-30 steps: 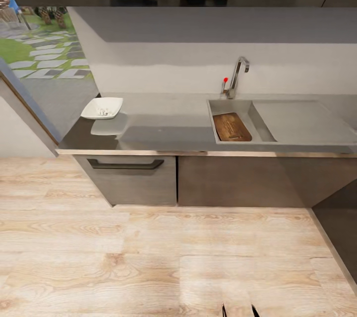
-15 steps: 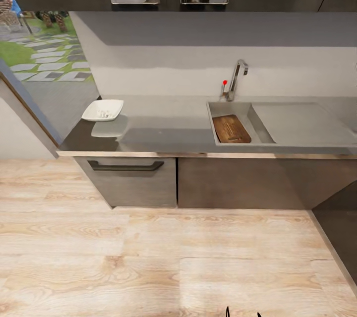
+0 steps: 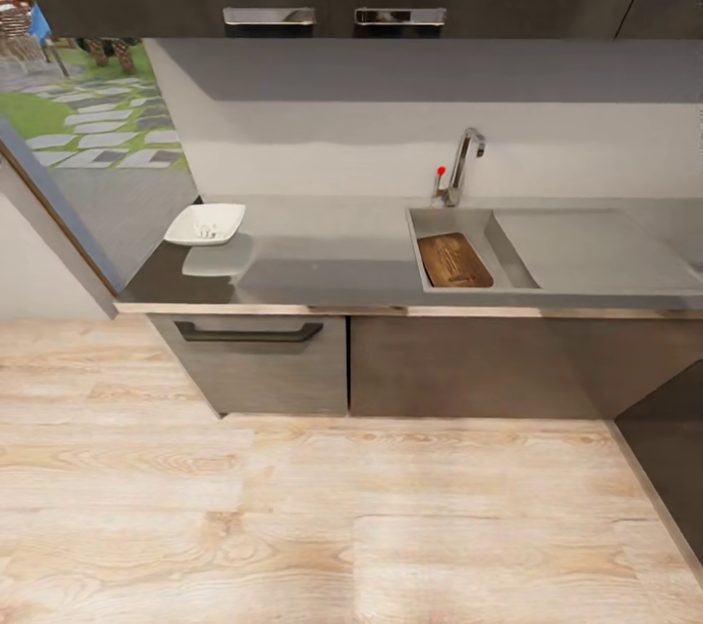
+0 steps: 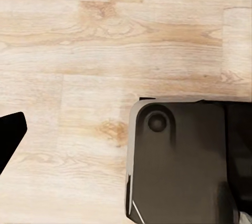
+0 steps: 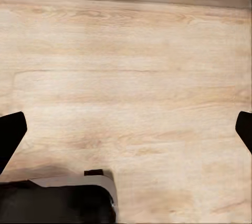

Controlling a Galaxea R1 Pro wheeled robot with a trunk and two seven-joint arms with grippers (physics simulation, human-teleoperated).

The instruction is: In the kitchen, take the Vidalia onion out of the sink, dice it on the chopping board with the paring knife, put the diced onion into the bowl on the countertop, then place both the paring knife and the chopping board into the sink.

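Note:
The dark brown chopping board (image 3: 454, 261) lies inside the steel sink (image 3: 436, 222), set into the glossy grey countertop (image 3: 332, 258). The white bowl (image 3: 205, 224) stands at the countertop's left end with small pale bits in it. The Vidalia onion is in the bowl, diced, and the paring knife is out of view. My right gripper (image 5: 126, 129) hangs open over the wooden floor, its dark fingertips (image 5: 10, 129) far apart. My left gripper (image 4: 126, 134) is over the floor too, one black fingertip (image 4: 10, 134) showing at the picture's edge, nothing held.
A chrome tap (image 3: 461, 165) with a red knob stands behind the sink, and a flat drainboard (image 3: 586, 248) adjoins it. Dark cabinets (image 3: 254, 360) sit under the counter, with wide wooden floor (image 3: 342, 507) between me and them. My dark base (image 4: 178, 161) shows below the left wrist.
The whole head view has shifted, so the camera moved; the counter sits a little lower in the picture. The dark fingertips at the bottom edge have left the picture. Board and bowl are unmoved.

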